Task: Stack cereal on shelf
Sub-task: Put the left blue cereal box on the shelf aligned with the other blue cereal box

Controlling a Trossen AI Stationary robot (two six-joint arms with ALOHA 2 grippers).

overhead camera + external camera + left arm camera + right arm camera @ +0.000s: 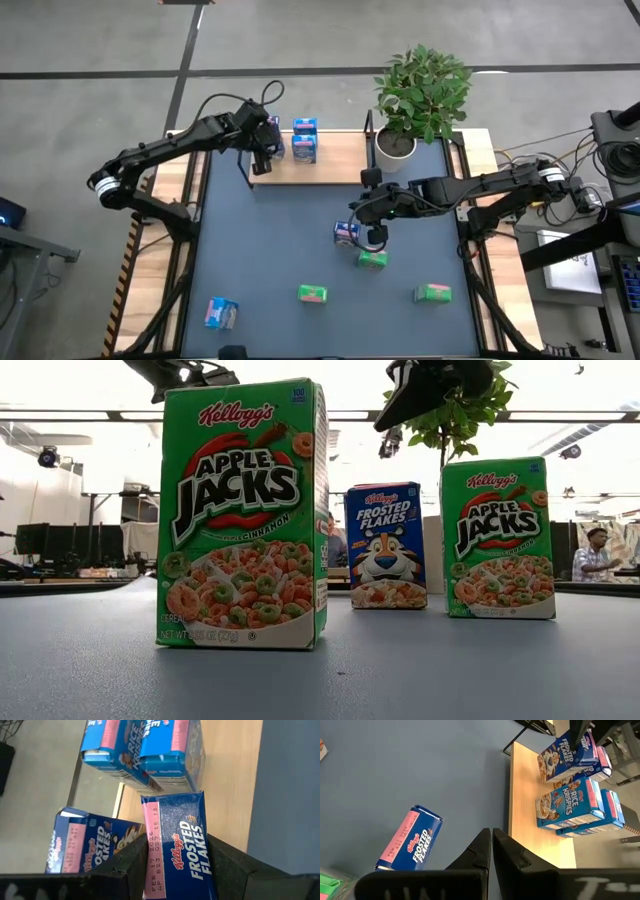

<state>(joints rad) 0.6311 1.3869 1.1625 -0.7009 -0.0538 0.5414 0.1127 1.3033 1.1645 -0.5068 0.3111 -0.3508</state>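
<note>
My left gripper (262,148) is over the left end of the shelf's wooden board (335,165), shut on a dark blue Frosted Flakes box (177,845). A second dark blue box (85,845) is beside it. Two light blue Rice Krispies boxes (305,140) stand on the board. My right gripper (375,236) is shut and empty over the table's middle. Next to it, another dark blue box (412,842) stands upright on the table. My left gripper pinches the Frosted Flakes box between its two fingers (135,857), one on each broad side, just below the box's upper end (175,815). The fingers come from above, pointing down. I cannot tell whether the box stands on the board or is clear of it.
Three green Apple Jacks boxes (373,259) (313,293) (433,292) and a light blue box (221,313) are on the near half of the table. A potted plant (420,95) stands at the shelf's right end. Black wire frames (368,125) edge the board.
</note>
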